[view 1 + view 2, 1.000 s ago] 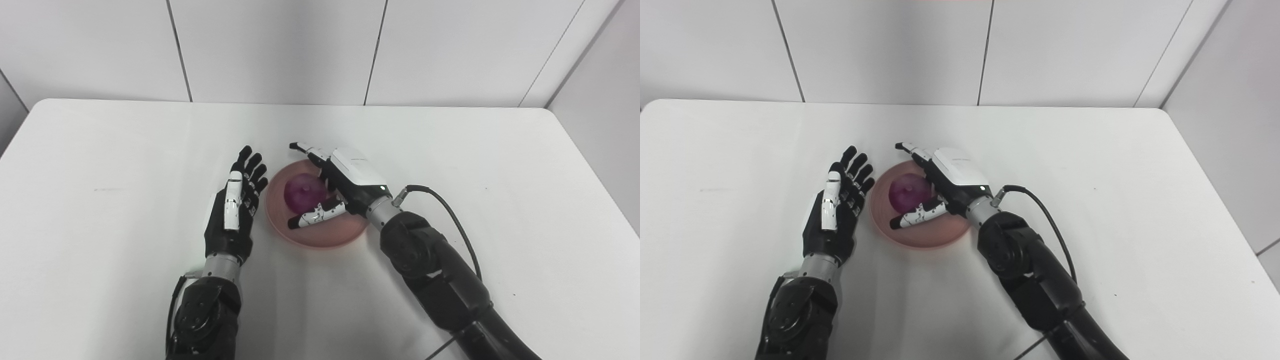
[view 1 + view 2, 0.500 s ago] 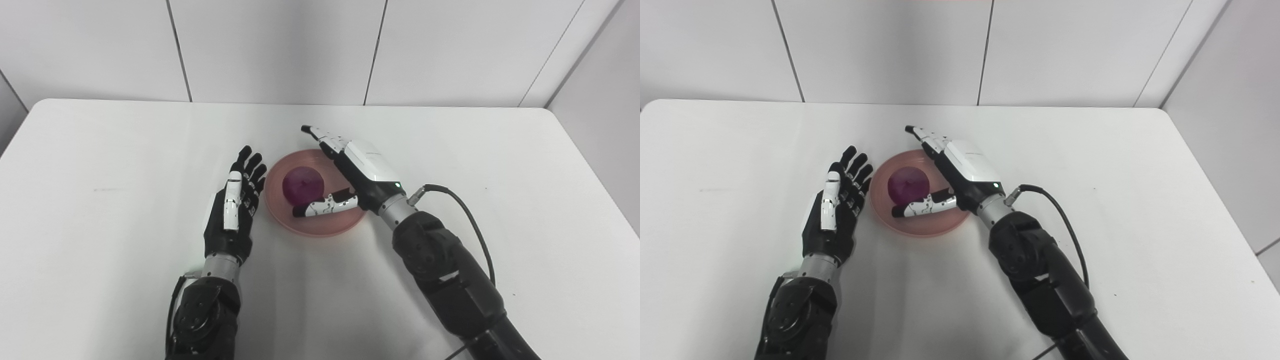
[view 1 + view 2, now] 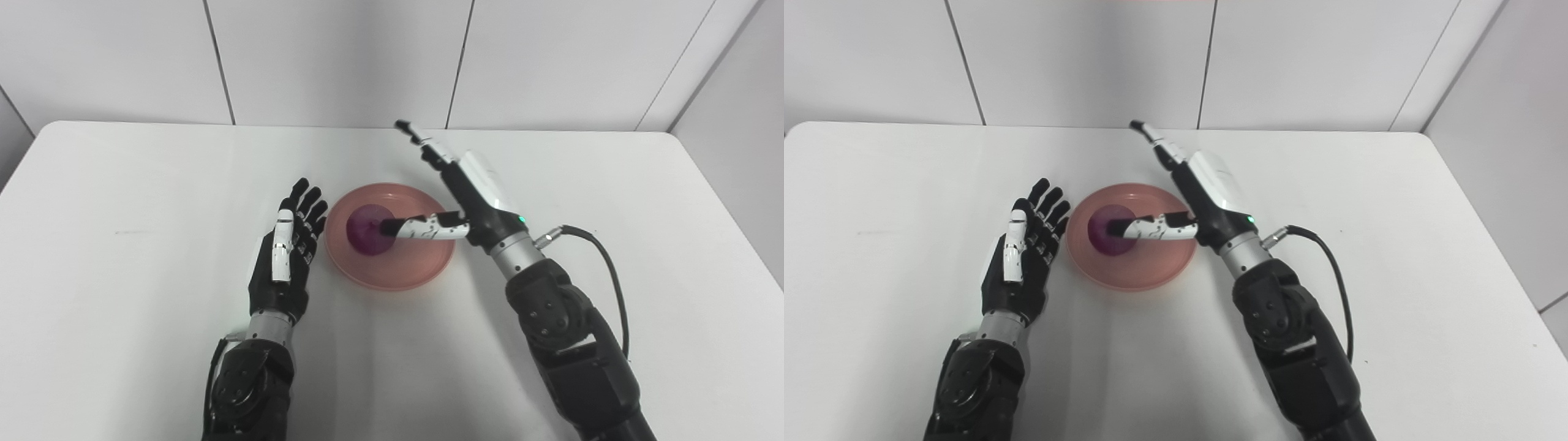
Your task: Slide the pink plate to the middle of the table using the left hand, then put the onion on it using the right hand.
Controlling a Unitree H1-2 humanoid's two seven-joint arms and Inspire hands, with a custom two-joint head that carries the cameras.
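A pink plate (image 3: 404,272) lies near the middle of the white table. A purple onion (image 3: 363,231) rests on its left half. My right hand (image 3: 456,190) hovers above the plate's right side, open, fingers stretched toward the back wall. Its thumb crosses in front of the onion, and the hand holds nothing. My left hand (image 3: 285,257) is open with straight fingers, just left of the plate's rim and touching it.
The white table (image 3: 122,202) has rounded back corners and meets a panelled white wall at the back. A black cable (image 3: 603,263) loops out from my right wrist over the table's right part.
My right hand has let go of the onion and lifted up and to the right, fingers straightening. The plate shifted slightly away from me. The left hand has stayed still.
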